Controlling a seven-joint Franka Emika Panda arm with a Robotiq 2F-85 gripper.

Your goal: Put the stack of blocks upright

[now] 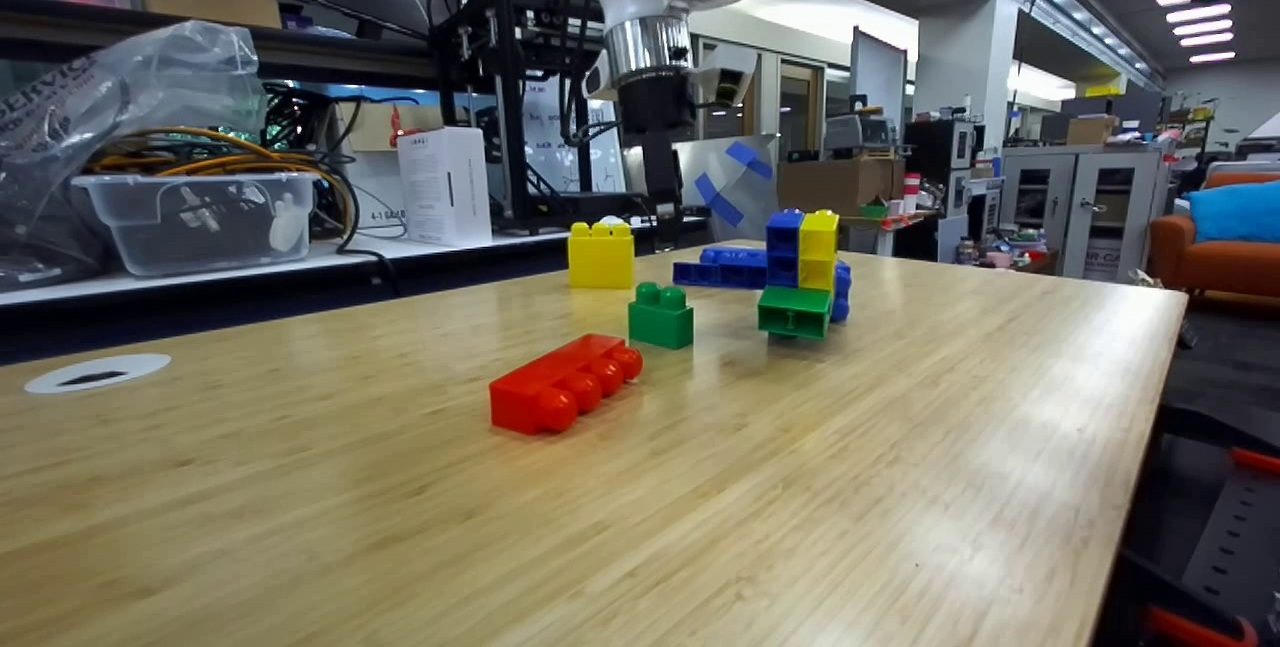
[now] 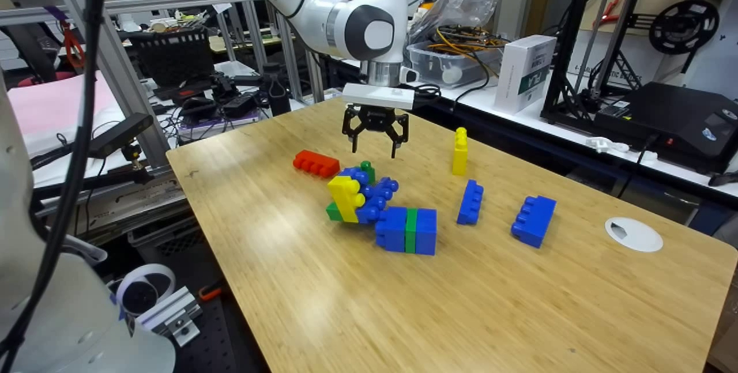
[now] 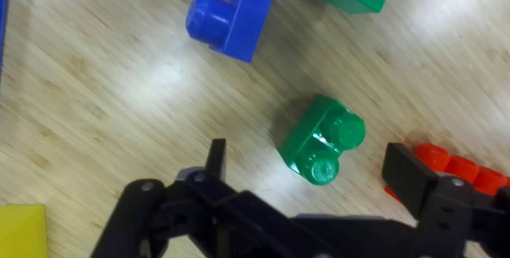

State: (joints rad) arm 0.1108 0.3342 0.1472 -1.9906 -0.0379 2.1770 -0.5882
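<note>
Your hand (image 2: 374,149): spread wide, holding nothing, above tabletop (image 2: 519,315)
Your stack of blocks (image 1: 800,267): on tabletop, yellow studs sideways
Lone green brick (image 3: 320,140): near stack, studs up

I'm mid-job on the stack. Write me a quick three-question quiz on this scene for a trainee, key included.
1. Fill in the blank: the gripper is ____, with nothing in its grip.
2. In the wrist view, which shows in full between the fingers? A, red brick; B, green brick; C, yellow brick.
3. True or false: the stack of blocks is not yet upright; it lies with studs pointing sideways.

Key: 1, open; 2, B; 3, true.
</note>
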